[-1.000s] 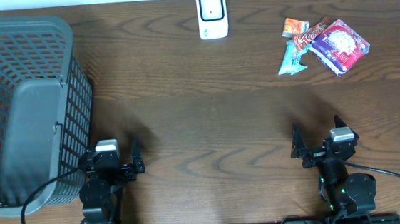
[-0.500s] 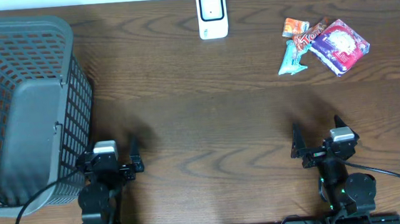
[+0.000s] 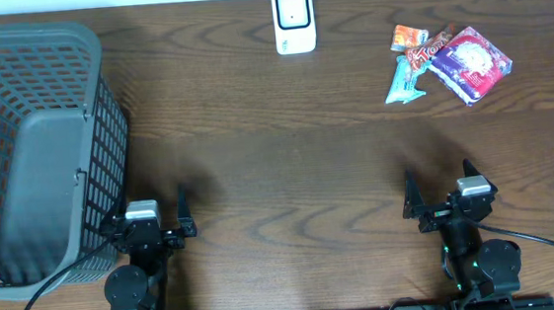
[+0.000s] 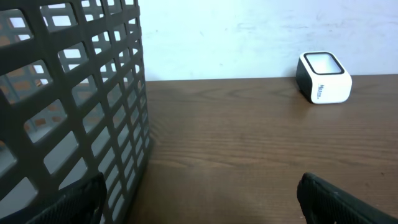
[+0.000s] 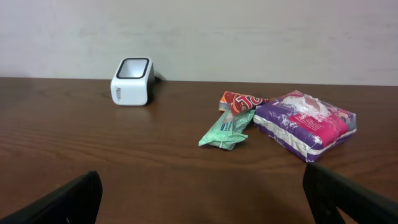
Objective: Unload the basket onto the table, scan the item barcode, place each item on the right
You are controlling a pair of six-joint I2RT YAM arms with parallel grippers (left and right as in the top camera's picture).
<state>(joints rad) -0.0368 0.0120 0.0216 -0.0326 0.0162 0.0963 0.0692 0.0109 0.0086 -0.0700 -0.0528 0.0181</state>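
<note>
Both pincers are wide open and hold nothing. The left gripper (image 3: 149, 209) is just beside the grey mesh basket (image 3: 107, 129). Overhead, I see down to the basket's grey floor. The purple packet (image 3: 470, 64), green wrapper (image 3: 403, 81) and red wrapper (image 3: 431, 48) lie touching, well ahead of the right gripper (image 3: 439, 176). The right wrist and overhead views show them. The left wrist view gives basket mesh and the white barcode scanner (image 4: 323, 77).

soft, even light from above, moderately bright; the dark table (image 3: 287, 154) carries a mild sheen and faint blurred shadows on its near side. snack packets (image 5: 280, 121) look sharp, the close basket (image 4: 142, 93) mesh slightly soft
</note>
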